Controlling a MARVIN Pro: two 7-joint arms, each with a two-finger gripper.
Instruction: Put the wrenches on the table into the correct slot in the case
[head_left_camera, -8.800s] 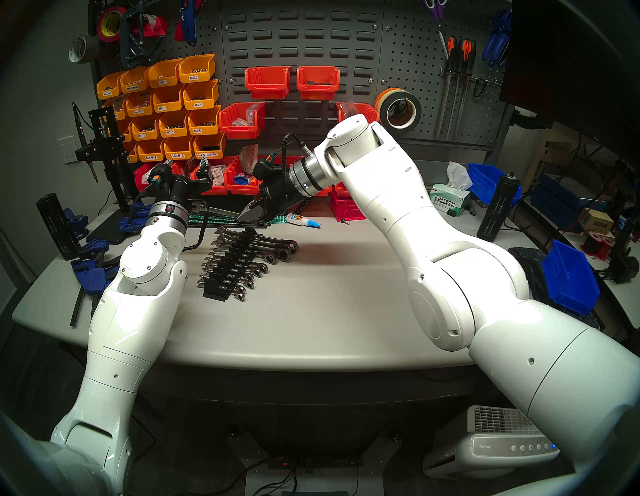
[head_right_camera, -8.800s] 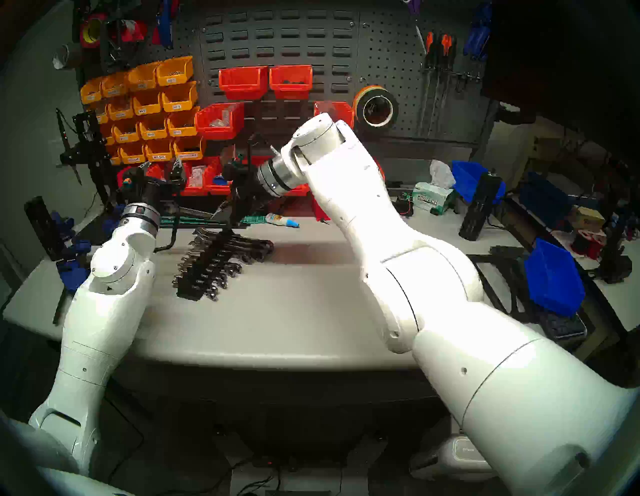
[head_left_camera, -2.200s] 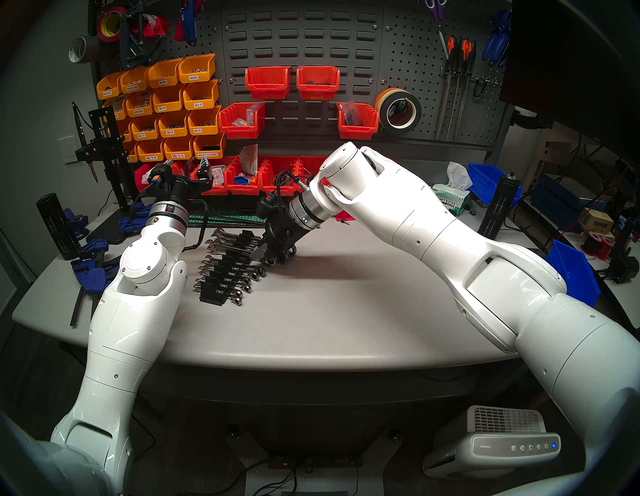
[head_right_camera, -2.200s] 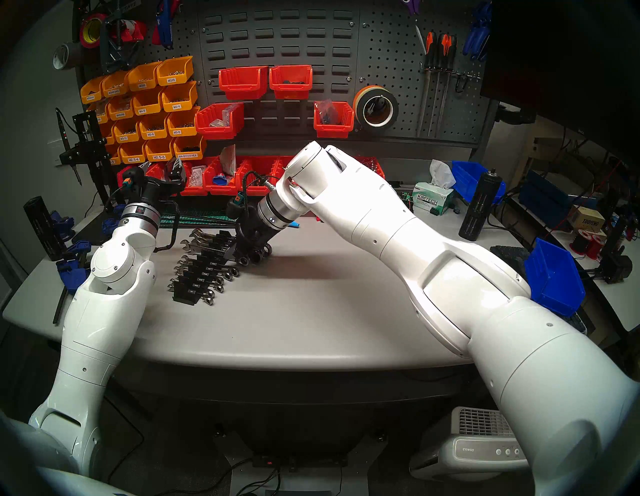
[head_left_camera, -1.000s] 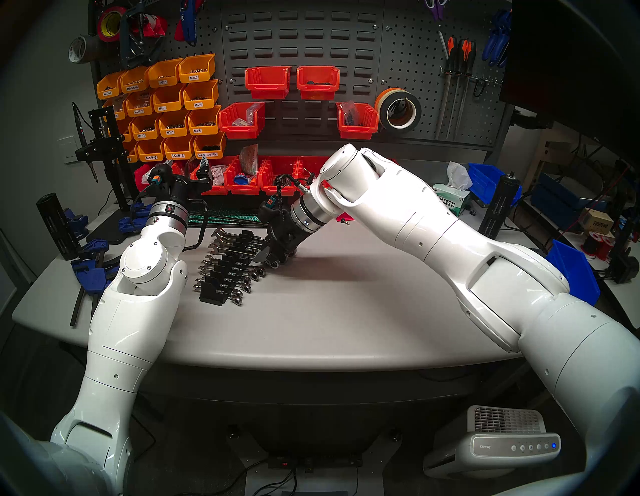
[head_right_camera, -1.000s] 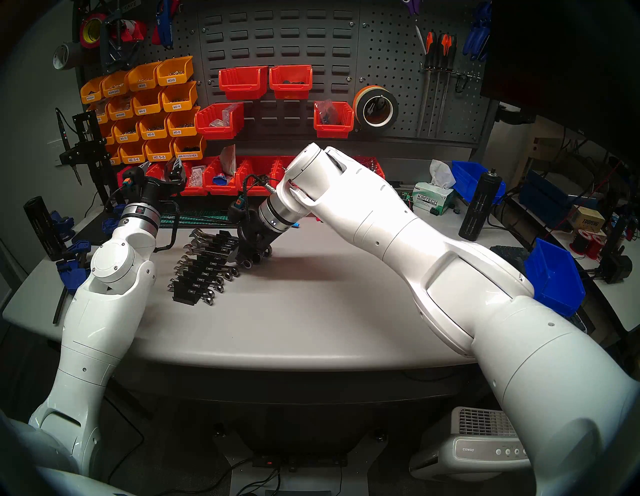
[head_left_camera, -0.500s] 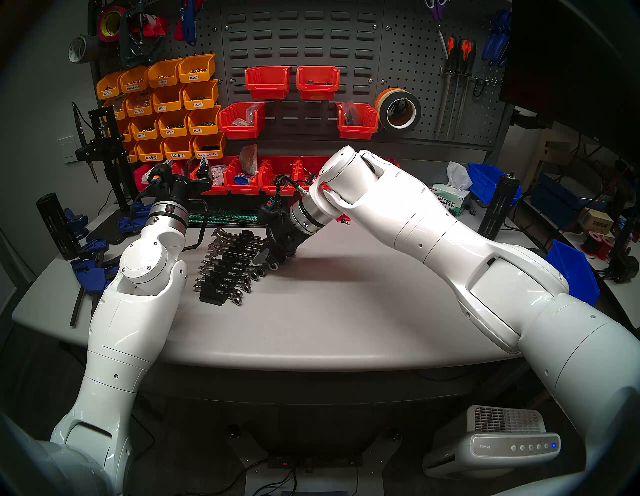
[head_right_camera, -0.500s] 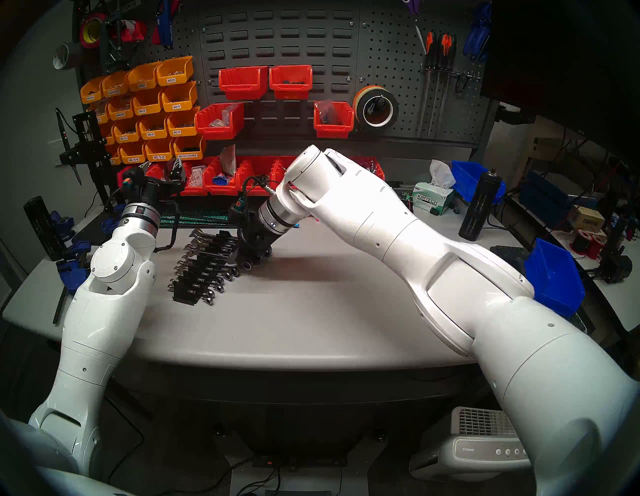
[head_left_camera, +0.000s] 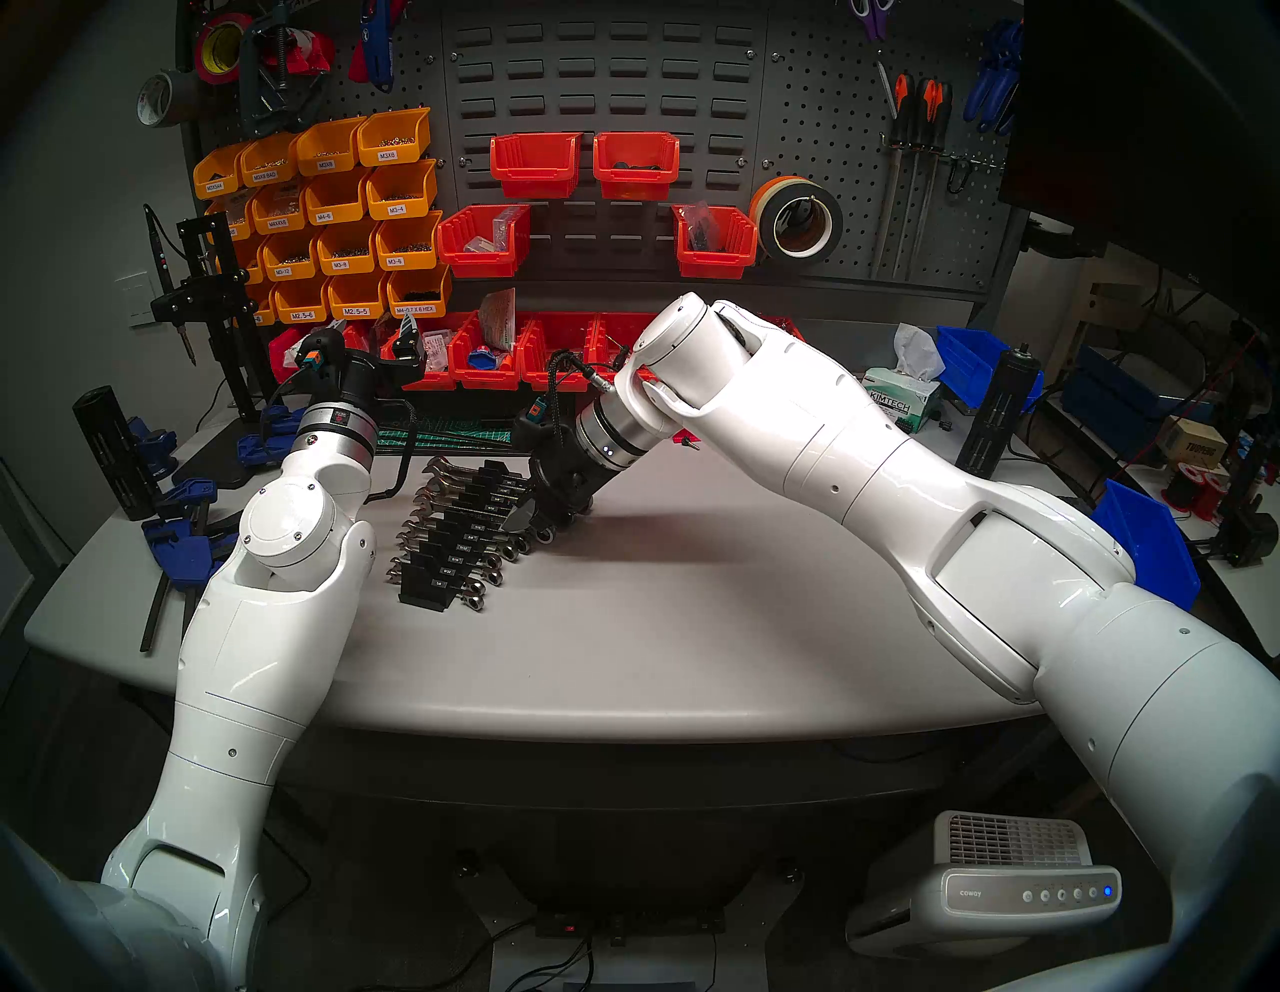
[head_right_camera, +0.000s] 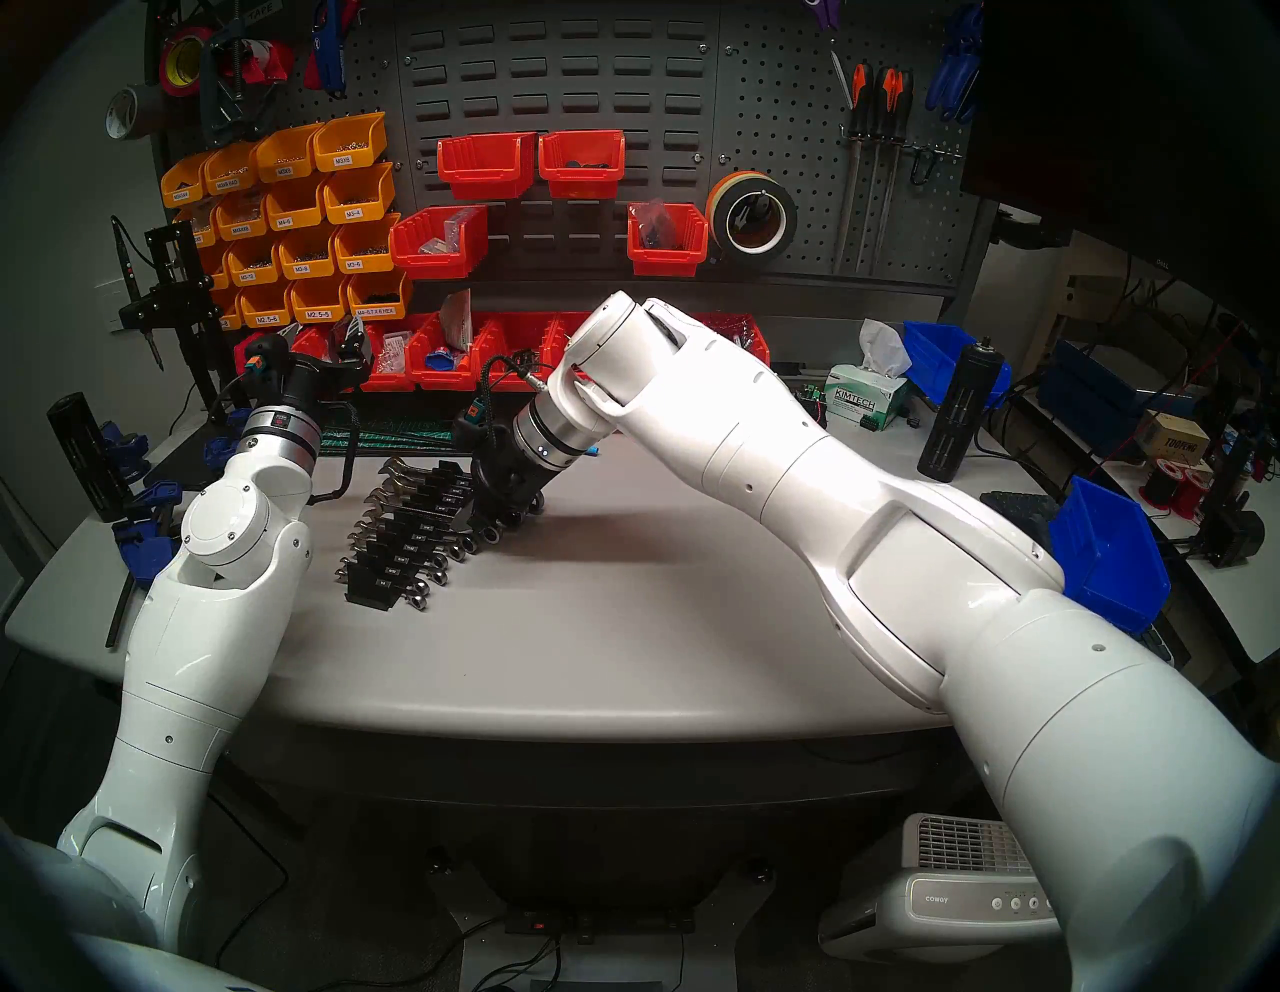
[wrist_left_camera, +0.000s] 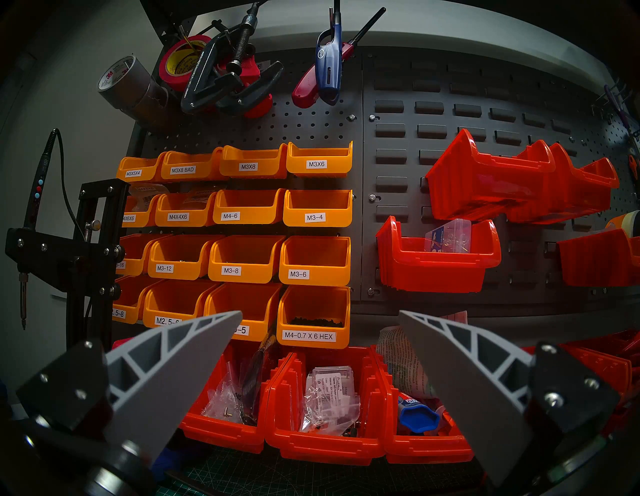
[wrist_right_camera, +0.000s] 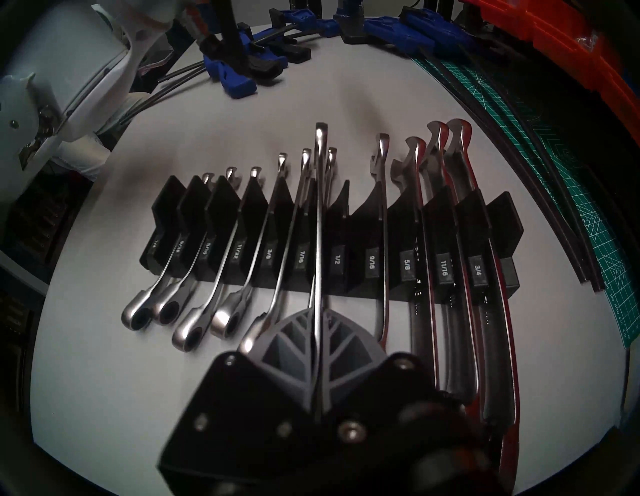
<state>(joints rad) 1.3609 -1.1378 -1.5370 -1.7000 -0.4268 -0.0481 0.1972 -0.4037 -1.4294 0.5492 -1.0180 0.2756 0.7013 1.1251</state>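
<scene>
Care was what seating needed: right pincer (wrist_right_camera: 320, 350), clenched on the wrench (wrist_right_camera: 319, 221), should lower it squarely into the rack's (wrist_right_camera: 498, 221) empty slot.

Four views, two of them near twins

Your head pair looks down across the table (head_left_camera: 623, 658) toward the pegboard (head_left_camera: 602, 83); your left wrist camera faces that pegboard (wrist_left_camera: 450, 121) close up; your right wrist camera looks down close over the black rack (wrist_right_camera: 502, 221).
</scene>
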